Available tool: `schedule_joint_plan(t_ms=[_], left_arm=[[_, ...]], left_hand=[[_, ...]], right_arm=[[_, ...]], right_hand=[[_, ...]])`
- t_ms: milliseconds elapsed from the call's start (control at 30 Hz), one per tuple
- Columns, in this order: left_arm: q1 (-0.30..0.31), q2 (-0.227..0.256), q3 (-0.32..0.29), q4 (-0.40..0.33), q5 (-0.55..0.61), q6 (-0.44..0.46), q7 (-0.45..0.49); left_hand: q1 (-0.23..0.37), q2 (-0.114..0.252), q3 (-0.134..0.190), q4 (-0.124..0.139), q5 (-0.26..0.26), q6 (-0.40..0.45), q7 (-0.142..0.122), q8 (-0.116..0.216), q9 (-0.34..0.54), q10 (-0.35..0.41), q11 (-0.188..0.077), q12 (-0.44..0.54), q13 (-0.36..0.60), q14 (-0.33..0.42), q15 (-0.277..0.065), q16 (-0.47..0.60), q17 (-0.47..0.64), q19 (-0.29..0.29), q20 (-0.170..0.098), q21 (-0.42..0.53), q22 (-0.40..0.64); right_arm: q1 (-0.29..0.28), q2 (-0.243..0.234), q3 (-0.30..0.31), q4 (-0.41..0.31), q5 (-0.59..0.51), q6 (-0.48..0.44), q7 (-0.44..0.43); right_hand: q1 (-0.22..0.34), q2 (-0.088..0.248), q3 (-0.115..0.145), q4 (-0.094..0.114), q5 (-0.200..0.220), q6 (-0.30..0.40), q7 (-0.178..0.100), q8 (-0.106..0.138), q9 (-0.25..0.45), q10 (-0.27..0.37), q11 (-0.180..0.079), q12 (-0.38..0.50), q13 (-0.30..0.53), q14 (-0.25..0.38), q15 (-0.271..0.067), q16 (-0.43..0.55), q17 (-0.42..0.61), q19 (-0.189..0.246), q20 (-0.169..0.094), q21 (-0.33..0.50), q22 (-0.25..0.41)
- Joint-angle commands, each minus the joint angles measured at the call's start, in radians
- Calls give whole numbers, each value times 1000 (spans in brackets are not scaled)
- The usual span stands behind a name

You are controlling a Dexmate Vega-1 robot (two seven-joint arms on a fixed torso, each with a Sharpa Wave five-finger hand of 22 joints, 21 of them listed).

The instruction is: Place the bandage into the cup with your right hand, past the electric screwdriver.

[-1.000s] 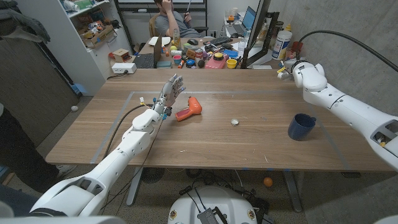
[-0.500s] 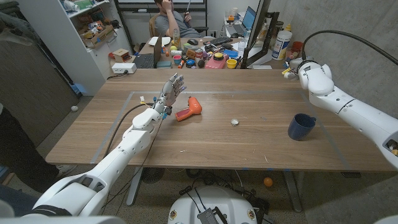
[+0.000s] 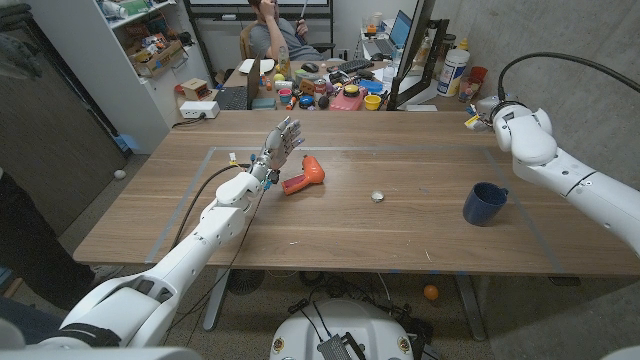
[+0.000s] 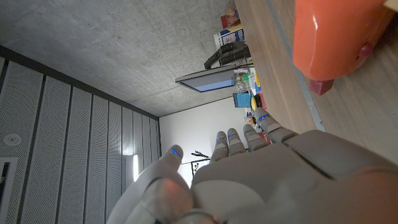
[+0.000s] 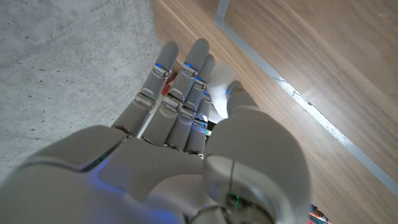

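Observation:
The bandage (image 3: 378,196) is a small pale roll lying on the wooden table (image 3: 400,240) near its middle. To its left lies the orange electric screwdriver (image 3: 305,177), whose orange body (image 4: 339,34) also looms close in the left wrist view. The dark blue cup (image 3: 484,203) stands upright on the table's right side. My left hand (image 3: 278,145) is raised just left of the screwdriver, fingers (image 4: 239,140) spread upward and holding nothing. My right hand (image 5: 186,106) is held out straight, holding a small pale item, over the table's far right corner, behind its forearm (image 3: 527,137), well beyond the cup.
Pale tape lines (image 3: 520,215) frame a rectangle on the table. Behind the far edge is a cluttered desk (image 3: 330,92) with a seated person (image 3: 275,30), a monitor (image 3: 412,50) and bottles (image 3: 453,70). A shelf (image 3: 140,60) stands at the back left.
My right arm has swung further right and outward, past the table's far right corner. The left hand, screwdriver, bandage and cup have stayed where they were.

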Motion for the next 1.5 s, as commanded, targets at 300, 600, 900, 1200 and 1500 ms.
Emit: schedule_joint_plan(t_ms=[300, 600, 900, 1200, 1500], left_arm=[[-43, -24, 8, 71, -2, -17, -81], [-79, -36, 2, 136, -7, -29, -134], [-123, -53, -5, 216, -8, -47, -200], [-181, -82, -16, 334, -9, -71, -290], [-215, -105, -34, 417, -6, -94, -367]], left_hand=[[-11, 80, -6, -1, 9, -1, 5, 3, 3, -1, 0, 6, 5, -13, -4, 3, 2, 9, -44, -5, 2], [-11, 80, -7, -1, 9, -1, 5, 4, 3, -2, -1, 6, 5, -13, -4, 3, 2, 8, -43, -6, 2], [-11, 80, -7, -1, 9, -1, 5, 4, 3, -1, -2, 6, 5, -13, -4, 3, 2, 9, -44, -6, 2], [-11, 81, -8, -1, 10, -1, 6, 4, 3, -1, 0, 6, 5, -14, -4, 3, 2, 9, -43, -7, 2], [-11, 81, -8, -1, 10, -1, 6, 4, 3, 0, 0, 7, 5, -13, -5, 3, 2, 9, -43, -8, 2]], right_arm=[[-261, -114, 186, -236, 59, -151, 42], [-391, -171, 248, -350, 77, -256, 41], [-526, -217, 304, -482, 75, -374, 32], [-654, -251, 322, -635, 40, -484, 46], [-678, -256, 285, -705, -47, -538, 123]], right_hand=[[-5, 4, -8, 5, 1, 44, -36, 18, 31, 7, 5, 7, 2, 10, -1, -2, 11, -3, -68, 15, -2], [-5, 5, -12, 6, 1, 51, -34, 28, 35, 10, 7, 8, 0, 17, -1, -1, 17, -1, -70, 23, -3], [-4, 5, -15, 7, 2, 51, -34, 35, 38, 14, 8, 11, 1, 19, -1, -3, 21, -2, -69, 27, -9], [-3, 5, -18, 7, 2, 50, -33, 40, 41, 12, 10, 13, 3, 21, -1, -5, 26, -7, -66, 28, -16], [-2, 7, -21, 8, 2, 50, -34, 46, 44, 15, 11, 13, 1, 21, -1, -7, 31, -9, -66, 27, -29]])
